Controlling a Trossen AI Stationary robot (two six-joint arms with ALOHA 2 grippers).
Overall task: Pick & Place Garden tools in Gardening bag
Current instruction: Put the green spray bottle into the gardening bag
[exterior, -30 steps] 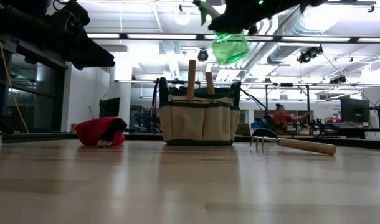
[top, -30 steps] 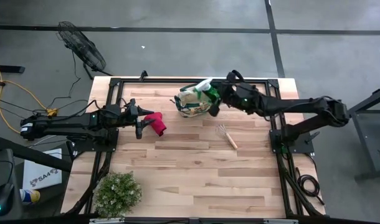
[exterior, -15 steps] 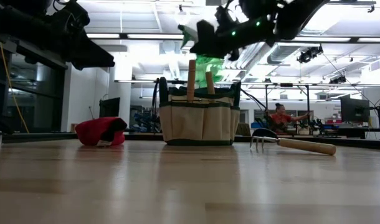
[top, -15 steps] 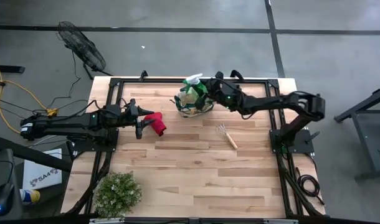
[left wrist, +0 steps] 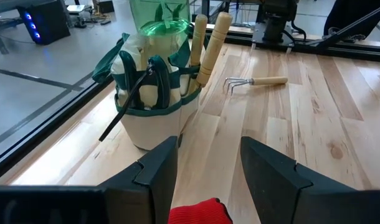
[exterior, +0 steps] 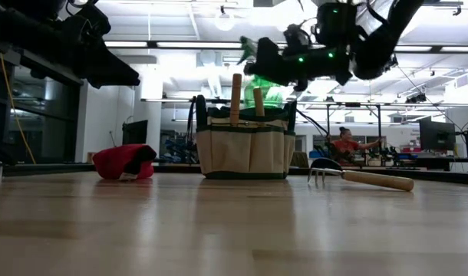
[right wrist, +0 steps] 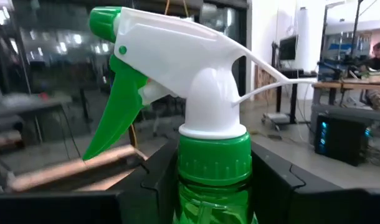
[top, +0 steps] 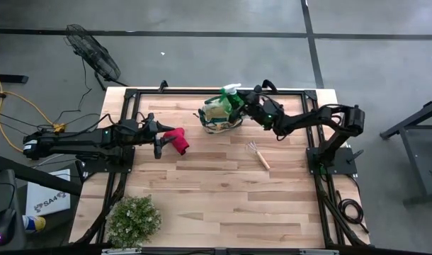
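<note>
The gardening bag [top: 220,117] [exterior: 245,146] [left wrist: 149,118] stands at the table's far middle, with two wooden tool handles [exterior: 236,96] [left wrist: 205,37] sticking out of it. Over its mouth hangs the green translucent sprayer [exterior: 266,92] [left wrist: 159,18] [right wrist: 209,106], with my right gripper [top: 242,106] [right wrist: 215,180] shut on it. The red glove lies on the table left of the bag. My left gripper [top: 159,138] [left wrist: 209,168] stands open above it, touching nothing. The wooden-handled rake [top: 258,154] [exterior: 357,178] lies flat to the right of the bag. My right gripper pinches the sprayer between its two fingers at the bottle's neck, just under the green collar [right wrist: 215,171]. The fingers come about level from the table's right side. The bottle hangs upright, white trigger head on top, its base [left wrist: 160,28] at the bag's mouth beside the wooden handles.
A bushy green plant [top: 134,219] sits at the table's near left corner. A fan [top: 92,49] stands on the floor beyond the far left corner. Bare wood fills the table's middle and near right.
My right gripper has come down over the bag and tipped at the wrist, still shut on the sprayer. The bottle has sunk from well above the wooden handles to the bag's mouth and now stands upright.
</note>
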